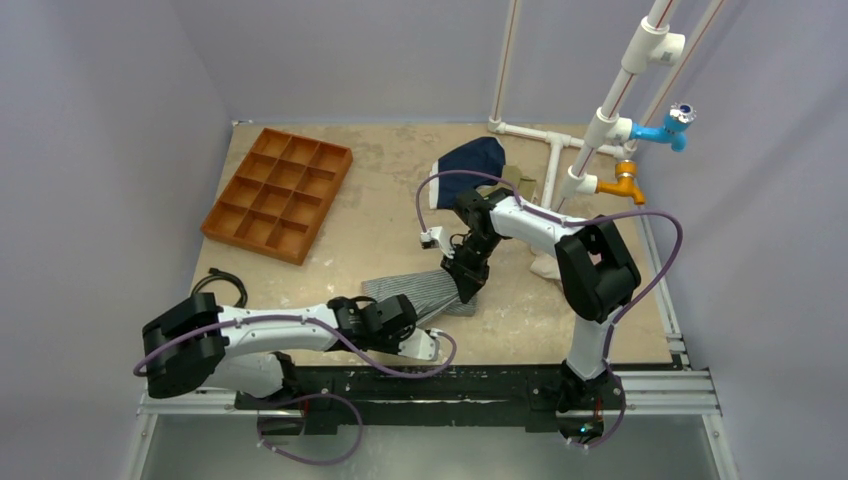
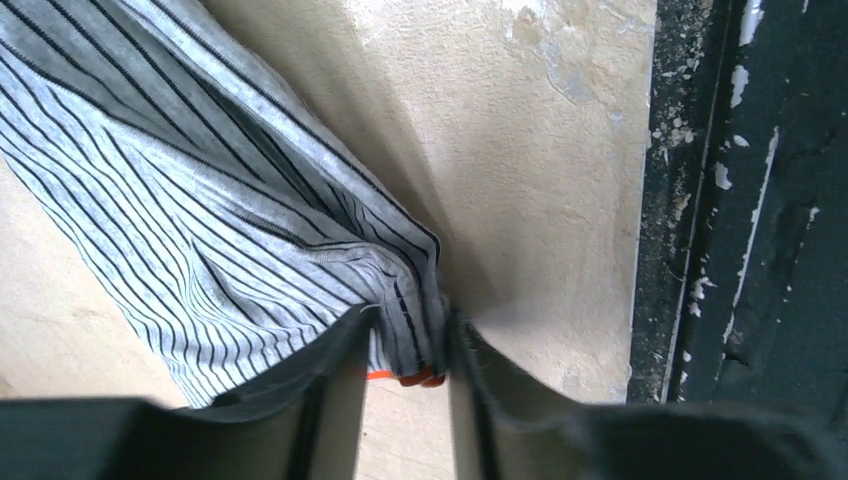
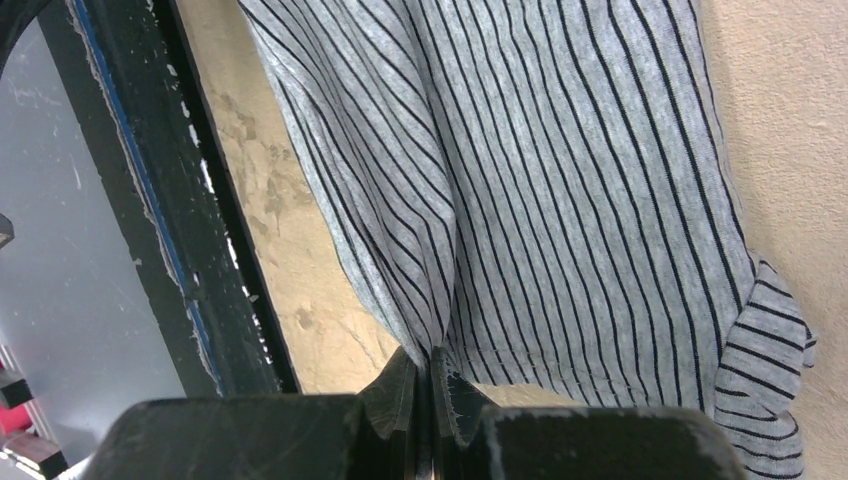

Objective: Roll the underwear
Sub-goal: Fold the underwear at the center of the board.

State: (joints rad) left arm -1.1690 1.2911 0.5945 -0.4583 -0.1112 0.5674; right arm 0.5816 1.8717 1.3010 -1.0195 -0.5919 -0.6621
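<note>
Left gripper (image 2: 405, 345) has its two dark fingers drawn close together, with a bunched hem of the underwear (image 1: 418, 290) caught between them; the cloth looks pressed against both fingers, though a narrow gap of bare table (image 1: 380, 220) shows lower down between them. Right gripper (image 3: 432, 372) is pinched almost fully closed on a thin raised fold of the same garment, and the stripes pull into a ridge that runs up from its fingertips. The underwear, grey with fine dark stripes, lies mostly flat on the tan table close to the black rail (image 1: 450, 385) at the near edge, between the two arms. From above, the left gripper meets its near edge and the right gripper comes down on its right end. Farther back on the table, well apart from the striped cloth, sit an orange compartment tray (image 1: 278, 192) on the left and a navy garment (image 1: 472, 160) near a white pipe frame (image 1: 600, 125).
</note>
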